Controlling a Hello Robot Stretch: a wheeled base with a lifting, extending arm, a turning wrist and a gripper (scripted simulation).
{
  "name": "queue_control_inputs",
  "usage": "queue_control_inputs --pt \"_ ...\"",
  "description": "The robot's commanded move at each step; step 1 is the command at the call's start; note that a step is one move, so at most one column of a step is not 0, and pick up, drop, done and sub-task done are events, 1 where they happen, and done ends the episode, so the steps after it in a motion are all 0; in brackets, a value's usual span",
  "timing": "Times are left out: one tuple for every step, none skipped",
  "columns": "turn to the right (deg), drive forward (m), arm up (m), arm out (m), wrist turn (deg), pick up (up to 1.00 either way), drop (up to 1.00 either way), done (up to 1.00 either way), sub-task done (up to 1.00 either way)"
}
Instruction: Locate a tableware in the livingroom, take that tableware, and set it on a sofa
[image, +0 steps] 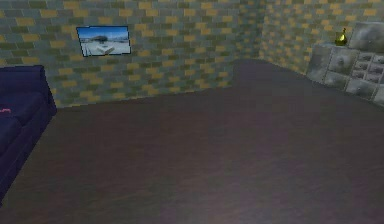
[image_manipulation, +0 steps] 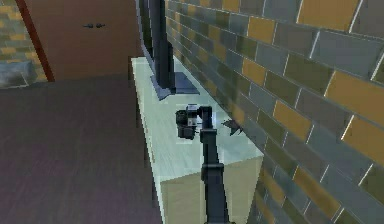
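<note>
While the sofa (image: 22, 110) waits at the forward view's left edge, the work is at the arm's side. Pale cabinet (image_manipulation: 172, 148) along the brick wall (image_manipulation: 300, 80), with a screen stand (image_manipulation: 170, 80) on it. Gripper (image_manipulation: 186, 122) is above the cabinet top, left of the arm (image_manipulation: 213, 175). Dark lump (image_manipulation: 182, 128) at the fingers could be tableware or the gripper's body; cannot tell. Finger spread and whether anything is held: cannot tell. Judgement: if it is tableware, it lies just left of the fingertips.
</note>
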Motion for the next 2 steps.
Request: queue_control_inputs --pt "0.0 0.00 0.22 0.00 0.0 0.00 0.00 0.00 0.00" --pt "0.0 0.00 0.00 0.00 -45.0 0.00 0.00 0.00 0.00"
